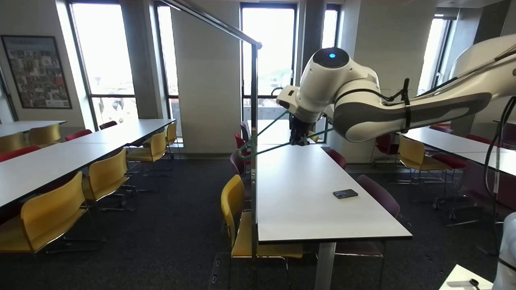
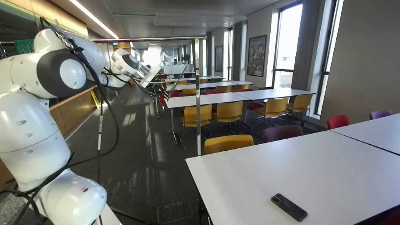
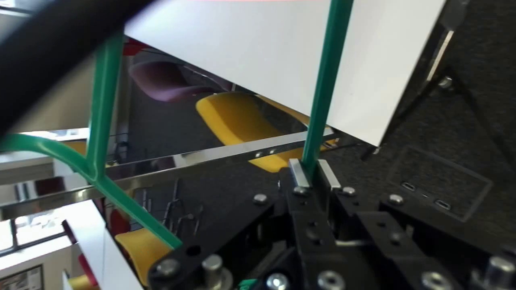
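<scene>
The jaws were clenched on one thin bar of a green hanger point(image 3: 325, 88) in mid-air, prob because a bar's easy to pinch. In an exterior view its long axis slanted, rounded end down-left past the metal post point(image 1: 254, 92). Farther out, a phone point(image 1: 345, 194) lay on a white counter point(image 1: 290, 181).

Green, smooth, plastic-looking clothes hanger point(image 3: 328, 76) with slim bars: held aloft, gripped on one straight bar. Tilted in both exterior views. Curved section runs out of frame in the wrist view. Visible bars intact.
</scene>
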Tool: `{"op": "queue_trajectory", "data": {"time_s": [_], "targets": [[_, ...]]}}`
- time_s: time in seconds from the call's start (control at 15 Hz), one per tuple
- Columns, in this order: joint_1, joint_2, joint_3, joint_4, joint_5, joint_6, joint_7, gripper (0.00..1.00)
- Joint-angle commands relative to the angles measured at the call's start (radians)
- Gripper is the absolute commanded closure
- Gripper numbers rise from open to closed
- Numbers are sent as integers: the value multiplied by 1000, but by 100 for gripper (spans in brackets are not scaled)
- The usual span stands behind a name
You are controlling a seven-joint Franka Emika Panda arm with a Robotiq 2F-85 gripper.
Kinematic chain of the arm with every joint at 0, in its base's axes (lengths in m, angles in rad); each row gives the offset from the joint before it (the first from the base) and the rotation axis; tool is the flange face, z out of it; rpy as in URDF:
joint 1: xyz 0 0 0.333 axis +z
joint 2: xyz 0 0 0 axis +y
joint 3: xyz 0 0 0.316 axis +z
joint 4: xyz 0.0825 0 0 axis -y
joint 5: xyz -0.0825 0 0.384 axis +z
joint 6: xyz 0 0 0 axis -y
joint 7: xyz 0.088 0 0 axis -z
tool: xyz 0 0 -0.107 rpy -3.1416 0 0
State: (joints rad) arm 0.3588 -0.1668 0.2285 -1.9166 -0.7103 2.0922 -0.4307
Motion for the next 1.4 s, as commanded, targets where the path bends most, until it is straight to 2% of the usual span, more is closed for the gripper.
{"op": "queue_trajectory", "data": {"time_s": [0.0, 0.27, 0.53, 0.67, 1.07, 1.2, 1.33], "targets": [[-42, -74, -41, -107, 206, 24, -99, 97], [-95, -86, -95, -175, 351, 0, -143, 97], [-160, -90, -157, -243, 393, -6, -156, 97], [-192, -73, -191, -272, 392, 42, -167, 97], [-295, -65, -265, -394, 360, 482, -58, 97], [-320, -50, -275, -416, 373, 596, -3, 97], [-329, -32, -277, -421, 399, 654, 45, 97]]}}
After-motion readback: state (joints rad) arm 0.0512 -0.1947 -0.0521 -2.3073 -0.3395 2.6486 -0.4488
